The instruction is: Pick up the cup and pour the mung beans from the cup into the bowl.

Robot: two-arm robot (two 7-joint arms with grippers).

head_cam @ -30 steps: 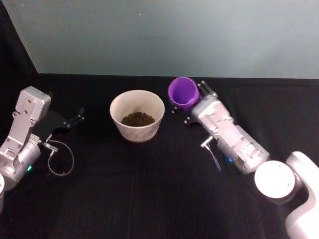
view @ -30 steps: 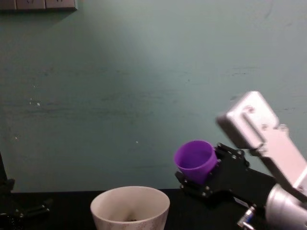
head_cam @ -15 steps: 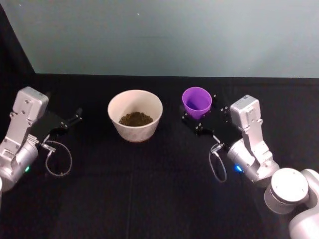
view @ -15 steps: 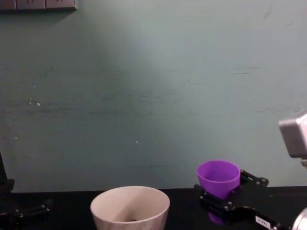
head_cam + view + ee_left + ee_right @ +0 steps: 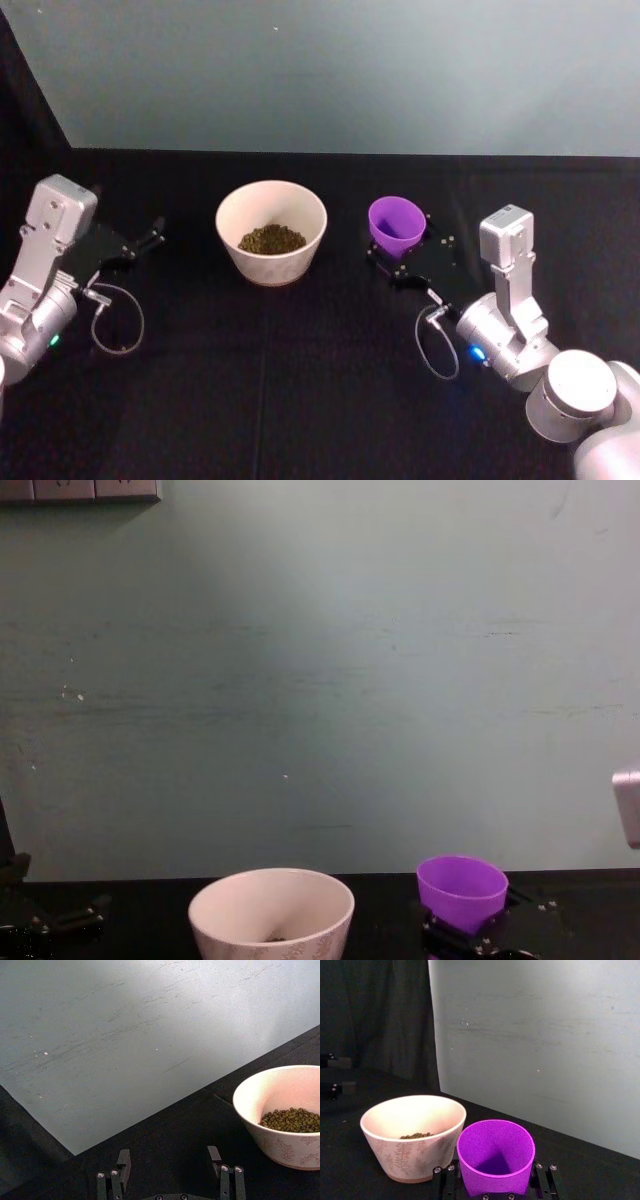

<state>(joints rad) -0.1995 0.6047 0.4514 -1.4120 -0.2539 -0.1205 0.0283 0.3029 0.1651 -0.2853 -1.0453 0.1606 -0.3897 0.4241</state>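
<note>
head view: the bowl sits on the black surface, a heap of mung beans in its bottom. the cup stands upright just to the right of the bowl, a clear gap between them. the right claw has its fingers closed on the cup's lower body from the near side. whether the cup's base touches the surface, cannot tell.

right wrist view: looks into the cup; purple inside, no grains visible. finger tips flank its wall on either side. the bowl beside it shows a faint leafy pattern outside and a sliver of beans above the rim line.

chest view: side-on, the cup's rim stands slightly higher than the bowl's rim; beans barely show.

left wrist view: the left claw has fingers spread wide, nothing between them; the bowl with beans is off ahead of it.

head view again: left claw is parked well left of the bowl, a cable loop hanging by its arm. pale green wall behind the bowl. nothing stands between cup and bowl.
</note>
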